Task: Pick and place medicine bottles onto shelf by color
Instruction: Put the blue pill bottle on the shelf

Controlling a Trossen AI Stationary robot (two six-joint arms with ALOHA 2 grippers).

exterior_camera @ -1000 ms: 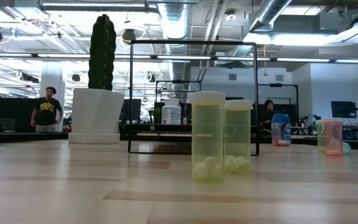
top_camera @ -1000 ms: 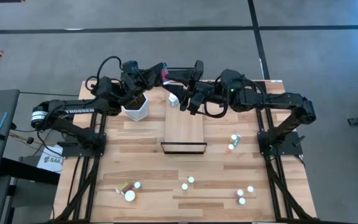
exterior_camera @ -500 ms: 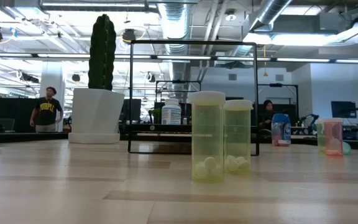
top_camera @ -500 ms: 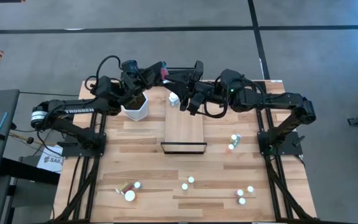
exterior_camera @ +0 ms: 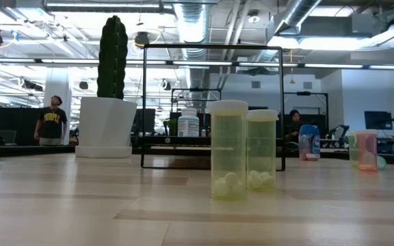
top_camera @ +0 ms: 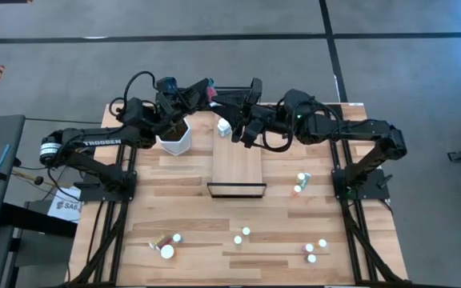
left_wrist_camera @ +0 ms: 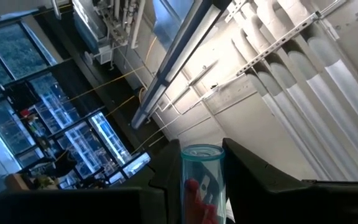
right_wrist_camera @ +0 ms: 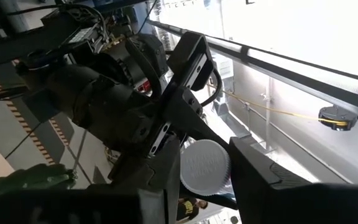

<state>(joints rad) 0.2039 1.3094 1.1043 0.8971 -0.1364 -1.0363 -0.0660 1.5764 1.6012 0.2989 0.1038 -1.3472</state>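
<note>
My left gripper is raised over the table's far edge and is shut on a clear bottle with reddish contents, which shows pink-red in the high view. My right gripper faces it from the right, above the shelf's far end, and is shut on a white-capped bottle. The light-wood shelf lies in the table's middle; a white bottle stands upright on its far end. Several small bottles stand on the tabletop at the right and along the near edge. My left gripper pinches the reddish bottle by its two sides between its two fingers, which lie along the bottle. The bottle's free end sticks out just past the fingertips, and the bottle is lifted clear. My right gripper has the bottle's round white cap between its two fingers. The cap faces the wrist camera and fills the gap. The cap hides the bottle's body. The bottle is lifted clear of the table.
A white hexagonal pot with a green cactus stands at the far left, close under my left arm. The shelf's dark frame rises above its board. Two yellow-green bottles stand close to the low camera. People stand in the room behind.
</note>
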